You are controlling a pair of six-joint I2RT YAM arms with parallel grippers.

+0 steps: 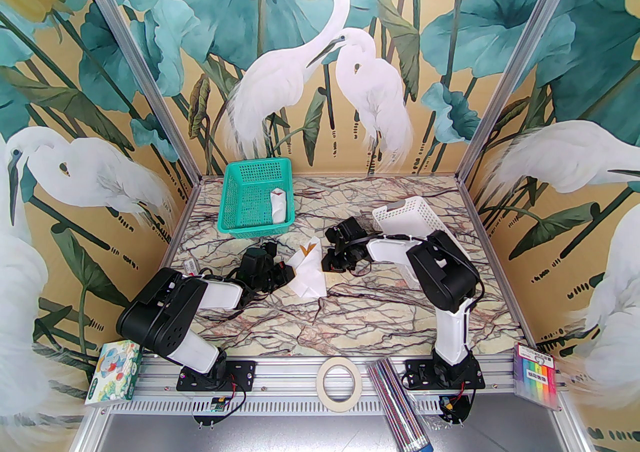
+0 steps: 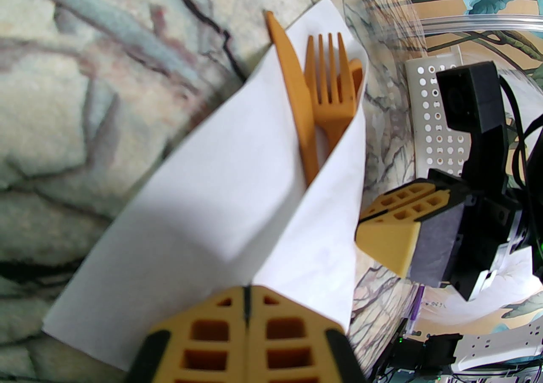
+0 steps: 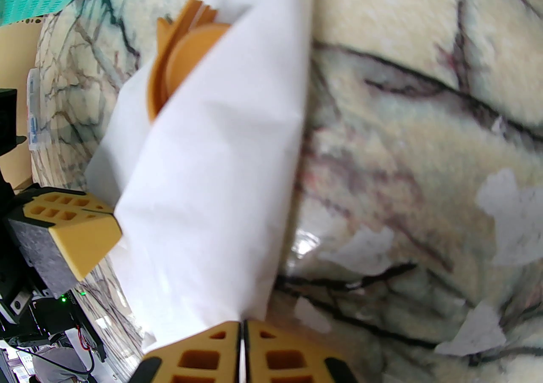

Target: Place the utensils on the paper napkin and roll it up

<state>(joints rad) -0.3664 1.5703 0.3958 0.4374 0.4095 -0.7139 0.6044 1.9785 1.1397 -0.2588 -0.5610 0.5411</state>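
Observation:
The white paper napkin [image 1: 307,275] lies mid-table, folded into a loose cone around the utensils. In the left wrist view the napkin [image 2: 220,211] leaves the orange knife [image 2: 297,88], the fork [image 2: 328,88] and the spoon's tip [image 2: 356,71] sticking out of its far end. The right wrist view has the napkin [image 3: 212,169] wrapped over the orange utensil ends [image 3: 178,59]. My left gripper [image 2: 248,292] is shut on the napkin's near fold from the left. Opposite it, my right gripper [image 3: 242,326] is shut on the napkin's edge.
A green basket [image 1: 255,199] at the back left holds another white rolled bundle [image 1: 278,204]. A white basket [image 1: 410,219] stands behind the right arm. A tape roll [image 1: 340,382], pencils [image 1: 395,400], a box [image 1: 112,375] and markers [image 1: 537,375] sit along the front rail.

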